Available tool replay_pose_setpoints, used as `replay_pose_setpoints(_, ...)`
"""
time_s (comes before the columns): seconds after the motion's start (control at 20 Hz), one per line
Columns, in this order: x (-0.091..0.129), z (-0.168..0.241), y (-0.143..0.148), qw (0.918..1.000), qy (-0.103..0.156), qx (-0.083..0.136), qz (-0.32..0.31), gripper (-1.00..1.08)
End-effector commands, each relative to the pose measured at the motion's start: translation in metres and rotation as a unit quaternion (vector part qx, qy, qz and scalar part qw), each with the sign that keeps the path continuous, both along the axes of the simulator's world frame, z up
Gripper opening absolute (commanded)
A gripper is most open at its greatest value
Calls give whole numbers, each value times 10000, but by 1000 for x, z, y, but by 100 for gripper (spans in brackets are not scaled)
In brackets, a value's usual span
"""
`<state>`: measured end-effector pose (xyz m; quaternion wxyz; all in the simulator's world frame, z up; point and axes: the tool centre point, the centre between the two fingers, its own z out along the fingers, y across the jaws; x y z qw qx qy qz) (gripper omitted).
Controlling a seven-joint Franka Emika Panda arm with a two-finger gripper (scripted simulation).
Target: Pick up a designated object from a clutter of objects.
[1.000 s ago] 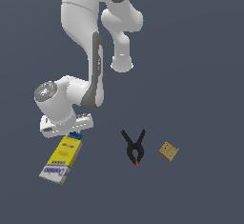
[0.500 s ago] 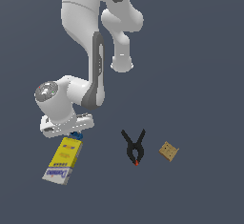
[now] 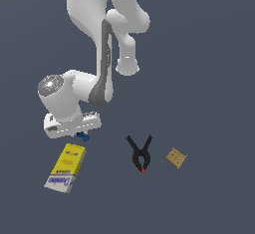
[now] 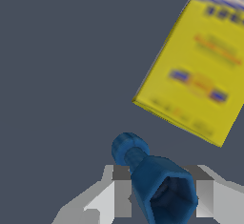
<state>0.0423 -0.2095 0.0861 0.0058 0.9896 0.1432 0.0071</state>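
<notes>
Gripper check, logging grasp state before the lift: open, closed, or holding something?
Gripper: closed on the tiny dark-blue bolt-like peg, which sits between its fingers in the wrist view.

grey floor (image 3: 209,58), yellow box (image 3: 65,167), black clamp (image 3: 141,152), tan block (image 3: 176,158)

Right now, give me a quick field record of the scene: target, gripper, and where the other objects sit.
target: blue peg, lying between the gripper's fingers
gripper: low, beside the yellow box's near end; closed on the peg
yellow box: lying flat, apart from the peg
black clamp: to the exterior view's right of the box, red tip pointing toward the camera
tan block: further right, apart from the clamp
</notes>
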Motion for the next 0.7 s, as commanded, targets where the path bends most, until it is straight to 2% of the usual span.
replay_pose_setpoints(0.0,-4,14,8,10000,0,2,5,-100)
replay_pose_setpoints(0.65,-37,126,67,10000,35,16,24,-100)
